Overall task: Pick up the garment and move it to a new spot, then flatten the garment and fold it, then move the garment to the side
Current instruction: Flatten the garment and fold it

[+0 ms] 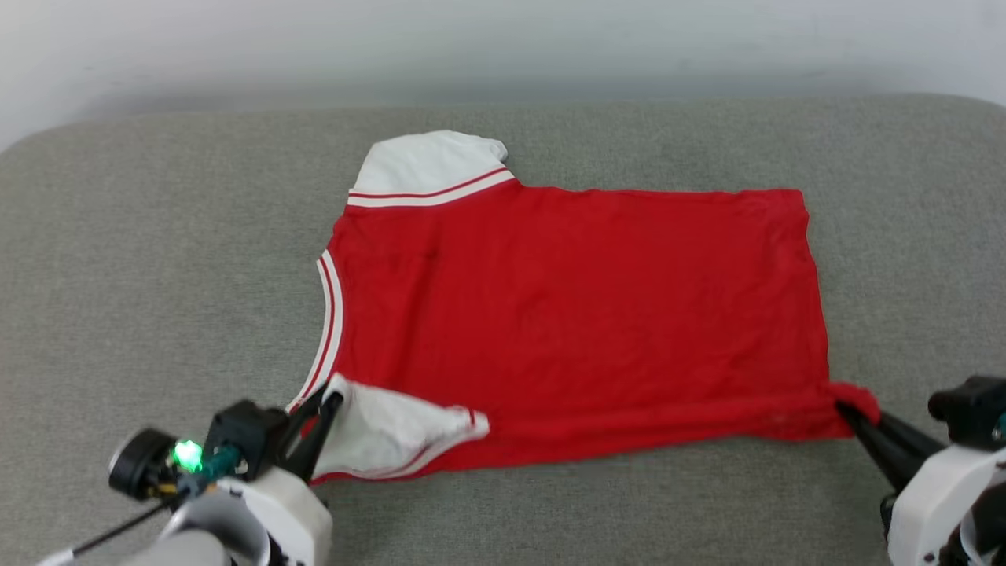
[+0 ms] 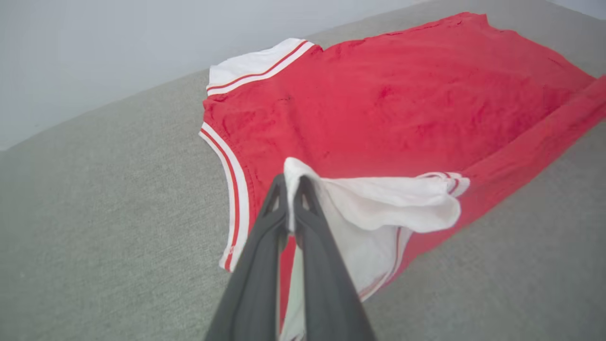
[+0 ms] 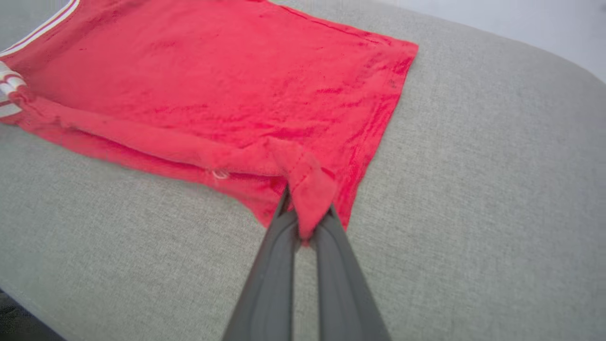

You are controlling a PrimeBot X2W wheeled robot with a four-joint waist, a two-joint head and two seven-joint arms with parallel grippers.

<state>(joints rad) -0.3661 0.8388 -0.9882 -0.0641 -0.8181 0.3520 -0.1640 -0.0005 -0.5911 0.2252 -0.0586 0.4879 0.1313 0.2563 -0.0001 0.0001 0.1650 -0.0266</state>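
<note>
I am seeing the red, thin-fabric T-shirt with white sleeves lying spread on the grey fabric cushion. My left gripper is pinching its near white sleeve, and my right gripper is clamping its near hem corner.

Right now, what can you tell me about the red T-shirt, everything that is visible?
The red T-shirt is thin, soft-looking fabric, with white sleeves and red-and-white striped trim at collar and sleeve seams. It lies nearly flat, lightly wrinkled, on the grey upholstered surface, collar toward the robot's left, hem toward its right. The left gripper is shut on the crumpled near sleeve; the right gripper is shut on the bunched near hem corner.
</note>
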